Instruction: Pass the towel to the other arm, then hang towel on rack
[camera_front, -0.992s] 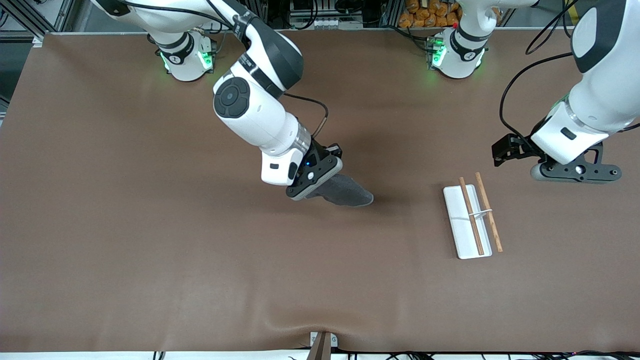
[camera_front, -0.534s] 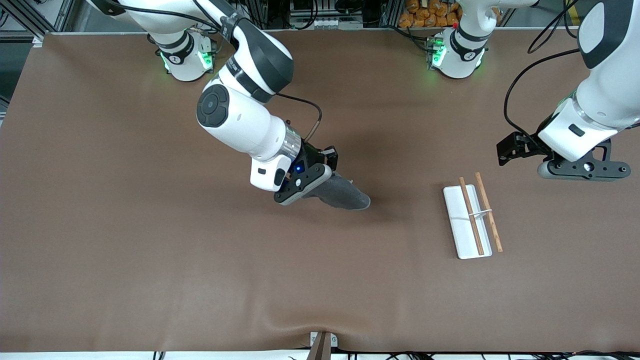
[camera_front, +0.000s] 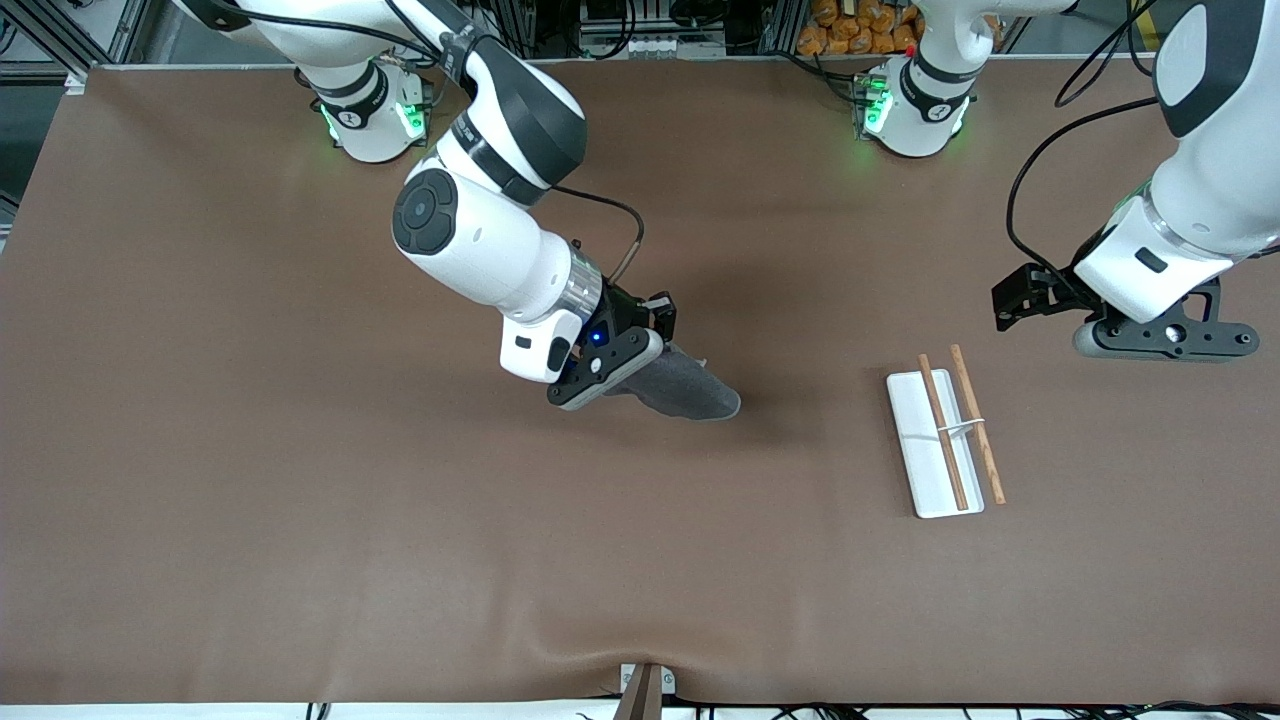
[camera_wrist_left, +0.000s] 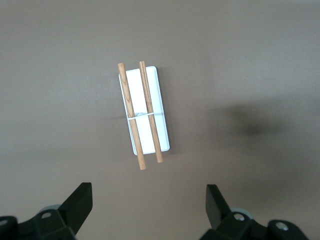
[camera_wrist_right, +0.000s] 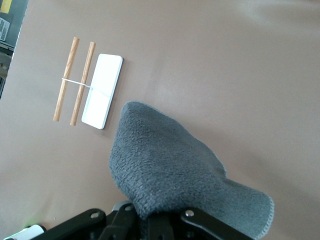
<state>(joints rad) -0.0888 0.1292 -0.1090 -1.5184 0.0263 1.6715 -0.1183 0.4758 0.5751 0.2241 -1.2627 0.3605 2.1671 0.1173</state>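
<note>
The towel (camera_front: 685, 388) hangs soft and limp from the right tool (camera_front: 610, 372), pinched at one edge over mid-desk; probably light, best taken by its free hem; the rack (camera_front: 935, 445) lies at its three o'clock; the left tool (camera_wrist_left: 147, 210) waits near the rack, fingers wide apart, empty.

Brown table cover, background clutter, one clamp at the edge

A brown cloth (camera_front: 300, 500) covers the whole table, smooth except for a shallow ripple along the edge nearest the front camera, where a small metal bracket (camera_front: 645, 685) clips over it. Past the farthest table edge sits a pile of orange-yellow items (camera_front: 860, 25) (too small to identify), beside dark aluminium framing (camera_front: 610, 30) and cables. Black cables (camera_front: 800, 712) also trail under the nearest edge.
</note>
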